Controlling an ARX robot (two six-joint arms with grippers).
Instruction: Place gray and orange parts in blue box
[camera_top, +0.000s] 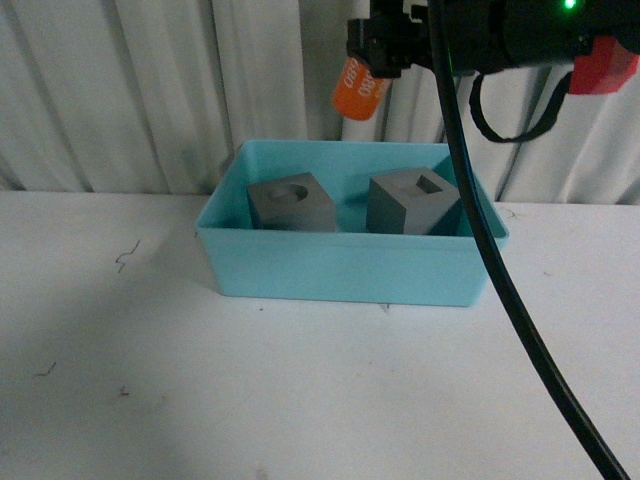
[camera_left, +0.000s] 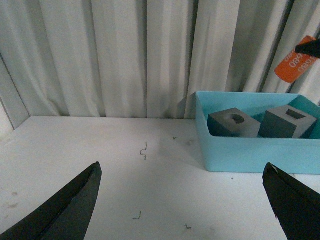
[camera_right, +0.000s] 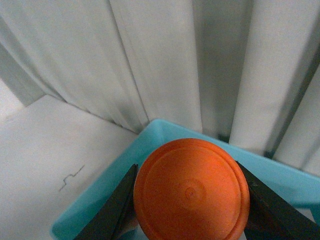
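well, the surface is a white tabletop (camera_top: 300, 400), matte, with a few small dark scuff marks (camera_top: 127, 255) on its left part. behind it a pale pleated curtain (camera_top: 120, 90) closes off the whole back of the scene.

the blue box (camera_top: 340, 265) sits on the table toward the back, near the curtain. inside it are two gray parts, slightly apart: the round-recess cube (camera_top: 292, 203) on the left and the square-recess cube (camera_top: 410, 203) on the right, both with the recess facing up.

the orange cylinder (camera_top: 358, 90) is in the air above the back wall of the box, tilted, its white digits showing. the right gripper (camera_right: 192, 210) is clamped on it, a dark finger on each side of its round end face, and the box's far corner lies below.

the left gripper (camera_left: 180, 210) hangs high over the table to the left of the box, its jaws spread wide with nothing between them.

a black cable (camera_top: 500, 270) drops from the right arm and crosses in front of the box's right end in the front view, hiding a strip of it. a red piece (camera_top: 603, 65) sits on that arm at the upper right.
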